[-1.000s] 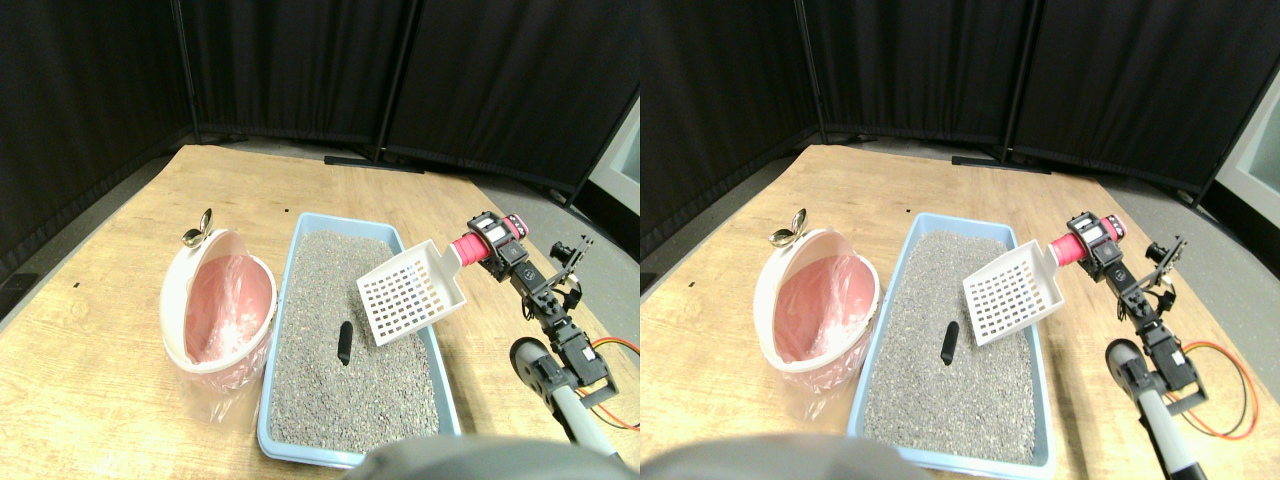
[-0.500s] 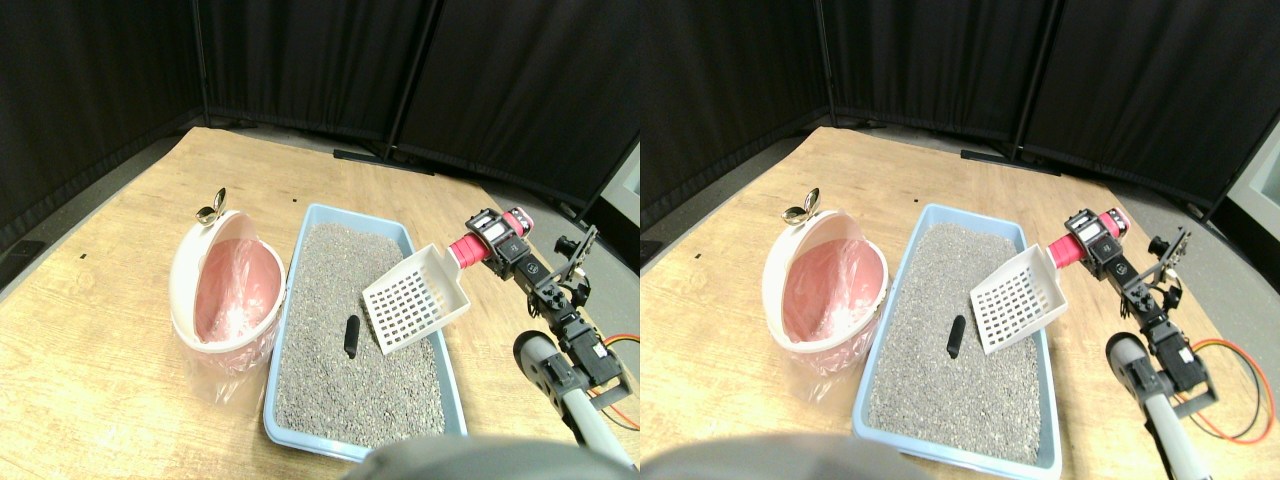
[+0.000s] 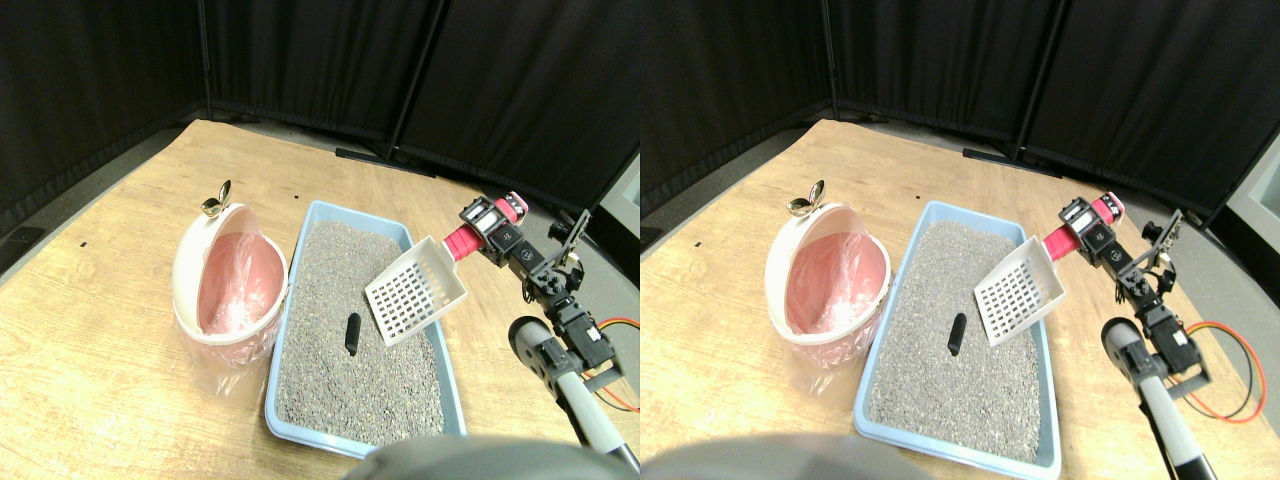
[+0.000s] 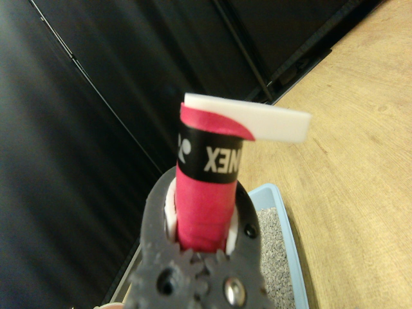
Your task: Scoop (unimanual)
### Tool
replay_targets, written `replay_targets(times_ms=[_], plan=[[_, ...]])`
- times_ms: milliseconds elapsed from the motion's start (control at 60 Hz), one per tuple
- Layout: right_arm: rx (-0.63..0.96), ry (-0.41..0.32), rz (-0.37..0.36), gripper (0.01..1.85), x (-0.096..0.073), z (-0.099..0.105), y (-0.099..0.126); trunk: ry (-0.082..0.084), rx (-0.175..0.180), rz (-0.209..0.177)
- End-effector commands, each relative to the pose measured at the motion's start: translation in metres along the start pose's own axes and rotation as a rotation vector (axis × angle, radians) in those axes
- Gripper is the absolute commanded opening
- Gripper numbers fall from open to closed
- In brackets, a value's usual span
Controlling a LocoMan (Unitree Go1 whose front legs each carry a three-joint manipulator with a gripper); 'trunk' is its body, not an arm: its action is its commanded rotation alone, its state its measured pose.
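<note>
My right gripper [image 3: 492, 226] is shut on the red-wrapped handle [image 3: 464, 241] of a white slotted scoop [image 3: 415, 292]. The scoop hangs tilted above the right side of a light blue litter tray [image 3: 292, 262] filled with grey granules. A small dark lump [image 3: 352, 333] lies on the granules, just left of and below the scoop's front edge. In the wrist view the jaws clamp the red handle [image 4: 205, 199] on both sides, with its white end [image 4: 257, 120] sticking out beyond them.
A white bin [image 3: 195, 272] with a pink liner stands left of the tray, with a small gold ornament [image 3: 215, 203] at its far rim. Black curtains close off the back. An orange cable [image 3: 620, 345] loops on the table at the right.
The scoop has tipped steeper and moved slightly up away from the granules, its front edge no nearer the dark lump. The camera has also shifted.
</note>
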Motion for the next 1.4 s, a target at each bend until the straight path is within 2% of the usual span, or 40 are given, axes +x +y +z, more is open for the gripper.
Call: replay_targets(times_ms=[17,117,183,233,283,333,383,400,500,550,800,833,867,1067,1133,1183,1267,1350,1400], plan=[[-0.009,-0.040,-0.003,0.26,0.002,0.008,-0.002,0.016,-0.022,0.012],[-0.007,-0.013,0.014,0.21,0.002,0.009,-0.002,0.022,-0.019,0.008],[0.000,-0.003,0.020,0.06,0.001,0.012,-0.002,0.022,-0.016,0.005],[0.000,0.000,0.025,0.06,0.001,0.014,-0.001,0.025,-0.016,0.005],[0.006,0.011,0.025,0.18,0.002,0.015,-0.001,0.025,-0.016,0.005],[0.008,0.022,0.027,0.22,0.002,0.016,0.000,0.029,-0.016,0.005],[0.016,0.026,0.031,0.18,0.003,0.016,0.001,0.030,-0.017,0.007],[0.022,0.030,0.033,0.11,0.003,0.016,0.002,0.030,-0.017,0.007],[0.017,0.040,0.038,0.13,0.006,0.013,0.005,0.032,-0.017,0.008],[0.024,0.045,0.037,0.06,0.007,0.012,0.006,0.031,-0.019,0.011],[0.035,0.057,0.052,0.14,0.011,0.006,0.010,0.037,-0.022,0.016],[0.028,0.061,0.061,0.07,0.011,0.006,0.011,0.037,-0.022,0.016],[0.030,0.064,0.065,0.08,0.012,0.005,0.012,0.040,-0.023,0.017],[0.033,0.036,0.109,0.24,0.015,-0.001,0.014,0.045,-0.021,0.015],[0.037,0.042,0.119,0.15,0.015,-0.001,0.017,0.051,-0.023,0.014],[0.035,0.050,0.131,0.06,0.015,0.001,0.021,0.057,-0.027,0.013],[0.037,0.066,0.153,0.06,0.015,-0.001,0.032,0.064,-0.036,0.016],[0.078,0.057,0.196,0.06,0.015,-0.007,0.048,0.079,-0.052,0.025],[0.093,0.061,0.205,0.06,0.014,-0.009,0.055,0.078,-0.061,0.030]])
